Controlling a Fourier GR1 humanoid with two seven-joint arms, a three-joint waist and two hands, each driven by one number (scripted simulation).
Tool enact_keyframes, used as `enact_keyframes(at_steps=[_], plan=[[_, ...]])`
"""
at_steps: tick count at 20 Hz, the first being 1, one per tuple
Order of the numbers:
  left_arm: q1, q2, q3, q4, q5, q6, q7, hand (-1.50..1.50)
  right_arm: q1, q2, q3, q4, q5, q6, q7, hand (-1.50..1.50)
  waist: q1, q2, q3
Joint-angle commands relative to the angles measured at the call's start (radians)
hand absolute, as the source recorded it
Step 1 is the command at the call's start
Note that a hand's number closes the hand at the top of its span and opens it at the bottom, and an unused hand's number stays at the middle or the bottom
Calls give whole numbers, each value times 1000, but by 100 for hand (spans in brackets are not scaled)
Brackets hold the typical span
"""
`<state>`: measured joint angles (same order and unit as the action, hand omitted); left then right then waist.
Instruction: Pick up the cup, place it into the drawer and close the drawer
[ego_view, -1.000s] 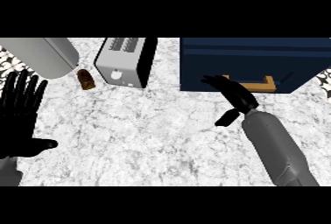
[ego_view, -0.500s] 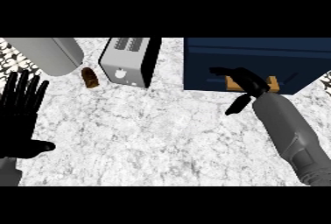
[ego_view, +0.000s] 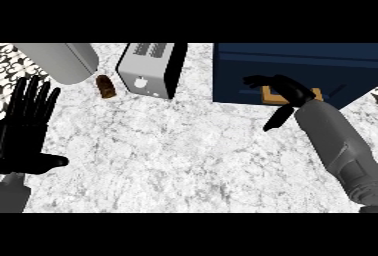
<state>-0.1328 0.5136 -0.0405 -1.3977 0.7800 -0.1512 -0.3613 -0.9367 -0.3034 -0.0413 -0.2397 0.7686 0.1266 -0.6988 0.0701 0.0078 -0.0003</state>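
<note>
The orange handle is sitting over the front of the dark blue drawer, tucked under the right hand, with only its edges peeking out on either side of the black fingers. Compared with a moment ago, that hand is reaching farther up and over the drawer. Its fingers are curling round the handle, holding it, with the thumb hanging down toward the marble counter. The left hand is resting open at the left edge, fingers straight up. A toaster is standing well apart to the left, a small brown bottle just beside it.
</note>
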Motion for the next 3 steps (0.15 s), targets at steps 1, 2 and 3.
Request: enact_keyframes(at_steps=[1, 2, 3], plan=[[-6, -22, -12, 5, -31, 6, -26, -150, -69, -64, -32, 57, 3, -60, 97, -150, 20, 32, 4], [-12, 2, 3, 9, -14, -5, -3, -150, -58, -90, -29, 61, 6, -52, 70, -150, 23, 34, 4], [-3, -1, 3, 10, -22, -8, -15, -150, -70, -82, -27, 70, 10, -45, 86, -150, 21, 30, 4]])
